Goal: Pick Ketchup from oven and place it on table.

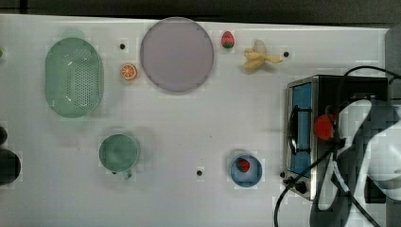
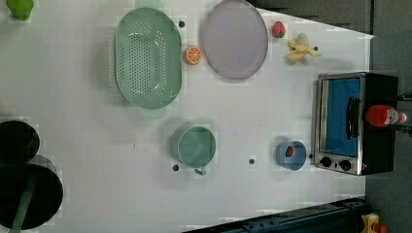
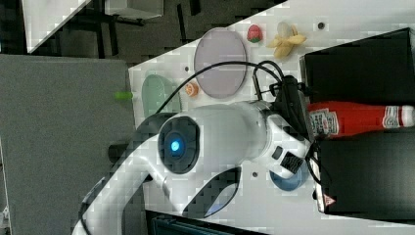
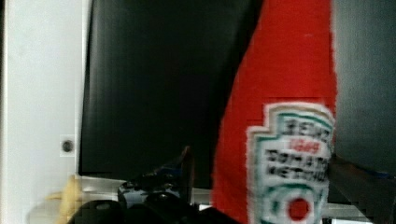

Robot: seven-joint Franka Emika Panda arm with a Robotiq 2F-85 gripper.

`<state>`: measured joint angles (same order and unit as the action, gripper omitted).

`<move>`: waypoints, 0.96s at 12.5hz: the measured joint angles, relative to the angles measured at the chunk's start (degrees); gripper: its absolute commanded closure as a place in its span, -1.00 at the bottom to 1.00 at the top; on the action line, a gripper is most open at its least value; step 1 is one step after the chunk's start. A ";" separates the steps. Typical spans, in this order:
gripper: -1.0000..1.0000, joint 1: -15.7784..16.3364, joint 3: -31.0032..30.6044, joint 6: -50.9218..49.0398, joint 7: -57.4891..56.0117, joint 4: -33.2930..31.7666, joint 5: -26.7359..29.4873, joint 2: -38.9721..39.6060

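The Ketchup (image 1: 325, 126) is a red bottle with a white label and cap, lying on the black top of the oven (image 1: 302, 97). It also appears as the Ketchup (image 3: 352, 120) and the Ketchup (image 2: 384, 115). In the wrist view the Ketchup (image 4: 285, 93) sits between the two dark fingers of my gripper (image 4: 266, 168). The jaws are open and straddle its labelled lower body; one finger is at the label's edge, the other a little apart. The oven's door is closed. The oven stands at the top view's right end of the white table (image 1: 198, 118).
A blue bowl (image 1: 246, 170) holding a strawberry sits just in front of the oven. Farther along the table are a green cup (image 1: 118, 152), a green colander (image 1: 74, 78), an orange half (image 1: 128, 72), a purple plate (image 1: 176, 54), a strawberry (image 1: 227, 39) and a peeled banana (image 1: 259, 56). The arm's cables (image 1: 293, 189) hang beside the oven.
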<state>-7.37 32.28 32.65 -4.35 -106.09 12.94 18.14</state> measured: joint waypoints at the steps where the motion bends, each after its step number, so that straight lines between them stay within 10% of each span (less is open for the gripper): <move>1: -1.00 0.32 0.31 0.20 -0.03 -0.62 -0.03 0.97; 3: -0.92 -0.08 0.53 0.62 -0.03 -1.40 0.18 2.15; 6: -0.29 -0.95 1.12 0.48 -0.03 -0.28 2.22 3.61; 12: -0.29 -1.16 1.65 -0.14 -0.24 0.22 0.45 2.80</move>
<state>-8.53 33.94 32.51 -4.60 -105.86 13.39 20.94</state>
